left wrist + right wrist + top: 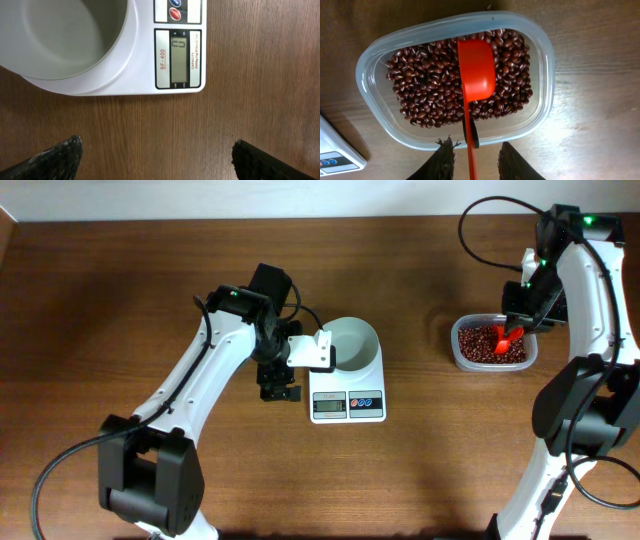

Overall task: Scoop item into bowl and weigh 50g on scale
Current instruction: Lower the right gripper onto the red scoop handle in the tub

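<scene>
Three views: the overhead takes in both arms on the brown wood bench [100, 280]; each wrist camera shows one work area close up.
Left wrist only: the scale [150, 80] has a grey display [178, 60] reading 0, with the model mark SF-400 beside it and a red button [175, 14] above it.
Right wrist only: the beans [425, 90] appear singly, small, oval, glossy dark reddish-brown, each with a pale line.
Beans, place: in a clear rounded-rectangular tub [365, 75], on the bench well to the right of the scale.
Bowl [352, 340]: round, white, smooth pale inside, standing on the scale's platform behind the display.
Scoop [477, 65]: orange-red; its cup lies on the beans, and its long axis runs from there over the tub rim towards the right hand.
Left hand [160, 157]: wide apart, holding nothing, over bare bench beside the scale.
Right hand [475, 160]: narrow, fingers either side of the scoop handle, a gap showing on each side.
</scene>
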`<state>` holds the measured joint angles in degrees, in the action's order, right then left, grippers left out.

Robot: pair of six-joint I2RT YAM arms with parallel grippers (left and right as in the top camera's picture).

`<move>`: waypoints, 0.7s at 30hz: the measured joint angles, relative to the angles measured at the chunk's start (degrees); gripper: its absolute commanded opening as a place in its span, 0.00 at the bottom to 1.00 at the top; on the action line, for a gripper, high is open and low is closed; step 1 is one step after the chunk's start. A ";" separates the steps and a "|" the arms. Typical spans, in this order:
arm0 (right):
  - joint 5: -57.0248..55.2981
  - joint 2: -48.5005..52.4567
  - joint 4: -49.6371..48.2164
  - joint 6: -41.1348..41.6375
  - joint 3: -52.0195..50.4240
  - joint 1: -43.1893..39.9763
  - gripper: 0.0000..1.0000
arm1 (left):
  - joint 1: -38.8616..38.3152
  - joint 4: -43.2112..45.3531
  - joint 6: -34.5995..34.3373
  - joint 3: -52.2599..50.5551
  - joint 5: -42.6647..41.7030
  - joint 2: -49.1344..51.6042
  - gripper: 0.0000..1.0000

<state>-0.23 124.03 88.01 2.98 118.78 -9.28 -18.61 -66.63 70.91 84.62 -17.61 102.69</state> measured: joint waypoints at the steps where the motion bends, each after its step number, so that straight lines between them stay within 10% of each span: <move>1: 0.00 0.00 0.44 0.02 0.00 0.00 0.35 | 0.00 -0.02 0.00 0.00 -0.02 0.00 0.99; 15: -3.45 -6.64 -3.08 -0.46 -6.82 0.00 0.45 | 0.00 -0.02 0.00 0.00 -0.02 0.00 0.99; 21: -1.79 -6.64 -9.27 -1.73 -11.43 0.00 0.20 | 0.00 -0.02 0.00 0.00 0.00 0.02 0.98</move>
<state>-2.02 117.38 78.74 1.26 107.35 -9.28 -18.61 -66.65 70.91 84.62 -17.61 102.72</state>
